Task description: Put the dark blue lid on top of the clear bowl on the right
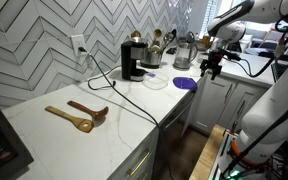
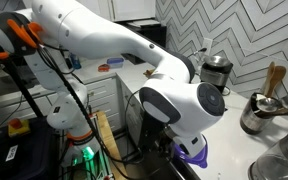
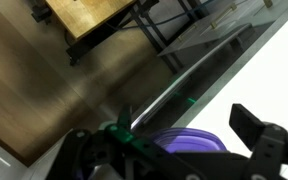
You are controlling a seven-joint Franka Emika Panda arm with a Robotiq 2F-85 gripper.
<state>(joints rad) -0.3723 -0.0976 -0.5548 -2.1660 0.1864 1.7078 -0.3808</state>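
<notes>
The dark blue lid [image 1: 185,84] lies flat on the white counter near its edge. It also shows in an exterior view [image 2: 192,153] under the arm's wrist, and in the wrist view [image 3: 181,140] low in the picture between the fingers. My gripper [image 1: 211,70] hangs open just above and beside the lid, with its fingers [image 3: 174,150] spread wide and not touching it. A clear bowl [image 1: 154,82] sits on the counter just past the lid, in front of the coffee maker. The bowl is out of sight in the wrist view.
A black coffee maker [image 1: 132,58] with a cord, a utensil pot [image 1: 154,50] and a kettle [image 1: 184,52] stand along the tiled wall. Wooden spoons [image 1: 79,115] lie on the near counter. The counter edge drops to the wooden floor [image 3: 44,90] beside the lid.
</notes>
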